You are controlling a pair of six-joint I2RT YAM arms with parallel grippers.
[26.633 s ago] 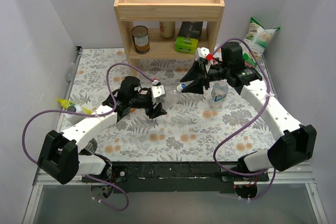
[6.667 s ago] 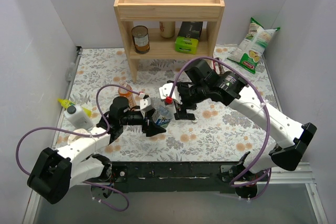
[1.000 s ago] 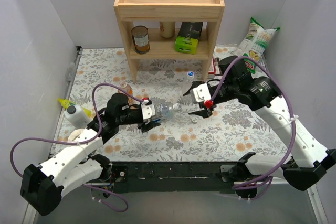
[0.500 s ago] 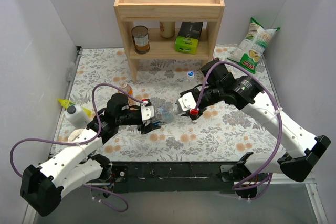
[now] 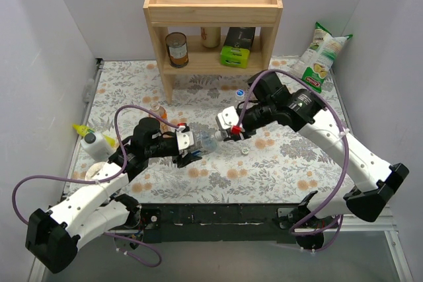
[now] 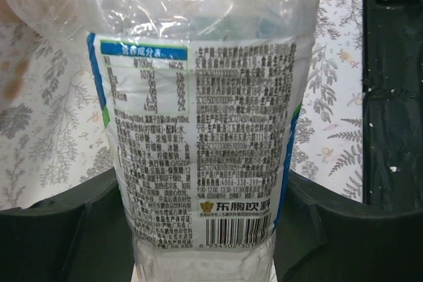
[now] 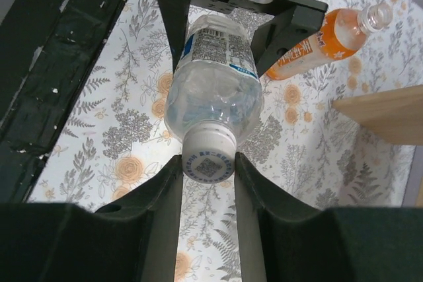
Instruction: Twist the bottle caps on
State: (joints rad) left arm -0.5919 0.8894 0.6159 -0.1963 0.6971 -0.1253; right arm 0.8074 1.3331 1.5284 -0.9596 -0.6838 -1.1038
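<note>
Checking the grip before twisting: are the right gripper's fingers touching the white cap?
Touching. The right wrist view shows the right gripper clamped on the white cap, both fingers against its sides.

I get bright, even overhead light on the floral surface [image 5: 277,163], with only faint, soft shadows. Up close the labelled bottle [image 6: 205,130] and white cap [image 7: 209,156] look sharp, glare whitens the clear plastic, and the left claw's fingers [image 6: 46,242] blur darkly.
</note>
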